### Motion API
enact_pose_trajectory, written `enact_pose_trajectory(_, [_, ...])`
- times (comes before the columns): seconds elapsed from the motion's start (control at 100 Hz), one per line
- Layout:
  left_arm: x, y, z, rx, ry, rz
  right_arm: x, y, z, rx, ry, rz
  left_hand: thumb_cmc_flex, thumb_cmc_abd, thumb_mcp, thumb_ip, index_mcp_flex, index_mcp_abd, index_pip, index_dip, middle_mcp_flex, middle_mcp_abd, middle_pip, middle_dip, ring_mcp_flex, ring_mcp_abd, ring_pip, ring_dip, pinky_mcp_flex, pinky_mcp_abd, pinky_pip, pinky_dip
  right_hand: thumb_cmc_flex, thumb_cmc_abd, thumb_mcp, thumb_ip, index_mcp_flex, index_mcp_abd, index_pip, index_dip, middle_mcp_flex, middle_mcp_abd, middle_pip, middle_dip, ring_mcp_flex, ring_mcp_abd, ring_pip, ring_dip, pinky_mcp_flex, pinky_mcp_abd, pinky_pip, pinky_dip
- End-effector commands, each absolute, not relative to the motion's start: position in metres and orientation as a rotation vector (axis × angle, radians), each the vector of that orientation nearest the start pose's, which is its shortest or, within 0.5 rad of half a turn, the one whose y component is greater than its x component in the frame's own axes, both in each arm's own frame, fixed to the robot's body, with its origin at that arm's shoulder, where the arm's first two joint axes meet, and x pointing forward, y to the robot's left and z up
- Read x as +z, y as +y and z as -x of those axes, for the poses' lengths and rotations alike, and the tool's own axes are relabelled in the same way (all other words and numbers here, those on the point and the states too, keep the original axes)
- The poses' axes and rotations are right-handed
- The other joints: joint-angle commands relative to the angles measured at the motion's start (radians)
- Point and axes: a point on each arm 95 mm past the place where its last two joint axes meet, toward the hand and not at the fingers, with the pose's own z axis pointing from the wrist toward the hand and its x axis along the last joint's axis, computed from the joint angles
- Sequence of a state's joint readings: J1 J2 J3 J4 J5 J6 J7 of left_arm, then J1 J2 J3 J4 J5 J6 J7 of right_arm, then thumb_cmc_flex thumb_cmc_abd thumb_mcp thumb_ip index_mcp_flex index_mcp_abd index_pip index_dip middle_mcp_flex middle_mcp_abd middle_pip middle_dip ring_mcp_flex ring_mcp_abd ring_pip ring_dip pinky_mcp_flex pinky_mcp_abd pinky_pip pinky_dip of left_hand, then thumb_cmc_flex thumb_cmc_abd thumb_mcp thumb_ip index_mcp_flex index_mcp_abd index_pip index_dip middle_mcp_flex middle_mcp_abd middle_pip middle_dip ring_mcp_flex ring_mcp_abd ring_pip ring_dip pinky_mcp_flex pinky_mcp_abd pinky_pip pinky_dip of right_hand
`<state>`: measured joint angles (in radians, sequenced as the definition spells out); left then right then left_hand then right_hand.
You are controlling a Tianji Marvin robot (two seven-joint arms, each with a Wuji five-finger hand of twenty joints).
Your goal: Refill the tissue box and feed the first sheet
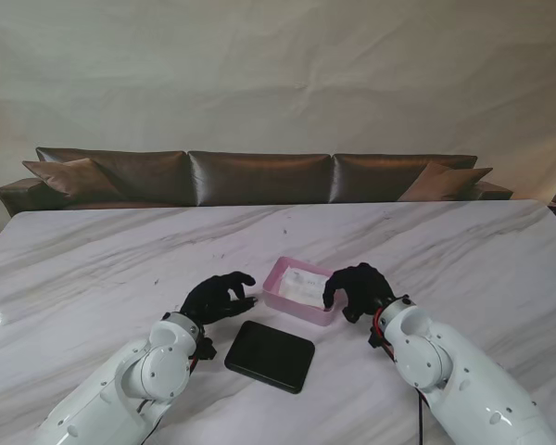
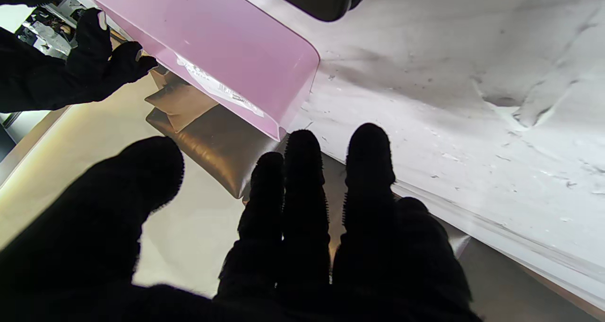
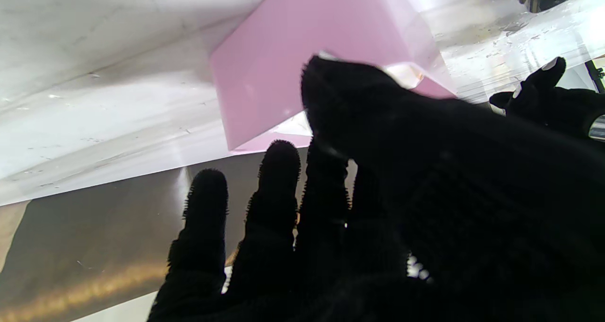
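Where the fingers (image 1: 334,293) of the right hand (image 1: 357,289) curl down, they reach over the right end of the pink tissue box (image 1: 301,291); the thumb seems to press against the box's rim in the right wrist view, though the blur there leaves it unclear whether anything is truly gripped. The other right fingers (image 3: 280,170) stand spread and apart just past the box's corner (image 3: 264,76).

On the other side of the box, the left hand (image 1: 217,298) hovers with its fingers (image 1: 244,279) loosely parted and holding nothing; their tips come near the box's left wall but stay just clear of it. In the left wrist view those fingers (image 2: 302,156) point toward the pink wall (image 2: 212,43), with a gap showing between thumb and the rest.

Inside the box, which is open at the top, lies a white pack of tissues (image 1: 305,283). A flat black lid (image 1: 270,356) rests on the counter (image 1: 102,269) nearer to me than the box, just beside it and between the two forearms. Beyond the box, past the far edge of the counter, stands a brown sofa (image 1: 259,176) with cushions.
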<state>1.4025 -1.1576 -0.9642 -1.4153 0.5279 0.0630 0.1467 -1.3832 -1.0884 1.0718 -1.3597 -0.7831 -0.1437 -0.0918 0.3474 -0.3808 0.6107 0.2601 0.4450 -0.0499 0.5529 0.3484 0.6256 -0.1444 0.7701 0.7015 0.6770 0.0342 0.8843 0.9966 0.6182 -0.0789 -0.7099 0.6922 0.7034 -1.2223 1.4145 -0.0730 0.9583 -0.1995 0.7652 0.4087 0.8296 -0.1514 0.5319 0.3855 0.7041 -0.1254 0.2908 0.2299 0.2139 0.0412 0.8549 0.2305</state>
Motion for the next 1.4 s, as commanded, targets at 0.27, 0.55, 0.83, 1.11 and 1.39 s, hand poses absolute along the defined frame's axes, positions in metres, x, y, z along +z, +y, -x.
enact_pose_trajectory(0.27, [-0.363,-0.06,-0.416,-1.709,1.335,1.659,-0.362,0.003,-0.443,1.61,1.574,-1.29,0.008,0.035,0.005,-0.001,0.019,0.006,-0.014,0.0,-0.042,0.008,-0.015,-0.015,-0.028,0.09,0.0,-0.014,-0.029,-0.082,2.401,0.03,-0.007,-0.007,0.062,-0.013,0.036,-0.049,0.021,-0.001,0.035,-0.035,0.011,0.015,0.034,-0.031,0.028,0.011,-0.012,-0.004,-0.013,-0.022])
enact_pose_trajectory(0.55, [-0.364,-0.059,-0.415,-1.703,1.336,1.67,-0.373,0.004,-0.443,1.604,1.58,-1.324,0.01,0.038,0.005,0.0,0.021,0.009,-0.018,-0.001,-0.044,0.009,-0.017,-0.017,-0.025,0.084,-0.004,-0.017,-0.029,-0.082,2.399,0.034,-0.081,0.006,0.034,-0.03,0.067,-0.107,0.039,0.005,0.098,-0.033,0.025,0.032,0.098,-0.018,0.074,0.031,0.001,-0.002,0.005,-0.017])
enact_pose_trajectory(0.83, [-0.364,-0.058,-0.414,-1.706,1.326,1.679,-0.379,0.005,-0.445,1.608,1.579,-1.327,0.01,0.041,0.005,0.001,0.023,0.009,-0.019,-0.002,-0.043,0.011,-0.017,-0.019,-0.026,0.087,-0.004,-0.016,-0.029,-0.082,2.399,0.035,-0.169,-0.086,-0.008,-0.269,0.076,-0.206,0.198,-0.192,0.17,-0.033,0.088,0.122,0.176,0.007,0.174,0.134,0.017,-0.004,0.041,-0.002])
enact_pose_trajectory(1.11, [-0.364,-0.057,-0.413,-1.701,1.325,1.691,-0.367,0.007,-0.442,1.617,1.551,-1.294,0.012,0.044,0.005,0.002,0.025,0.009,-0.019,-0.002,-0.041,0.013,-0.017,-0.019,-0.024,0.089,0.002,-0.014,-0.029,-0.082,2.399,0.036,-0.178,-0.029,-0.032,-0.237,0.049,-0.208,0.169,-0.222,0.156,-0.028,0.06,0.113,0.154,0.01,0.142,0.12,0.035,0.013,0.062,0.008])
enact_pose_trajectory(1.39, [-0.364,-0.059,-0.415,-1.712,1.317,1.693,-0.355,0.005,-0.437,1.61,1.581,-1.246,0.013,0.046,0.003,0.002,0.024,0.01,-0.021,-0.002,-0.042,0.014,-0.017,-0.019,-0.026,0.089,0.002,-0.015,-0.03,-0.081,2.398,0.036,-0.181,-0.056,-0.027,-0.263,0.062,-0.212,0.181,-0.203,0.164,-0.034,0.075,0.118,0.157,0.007,0.156,0.126,0.043,0.012,0.071,0.012])
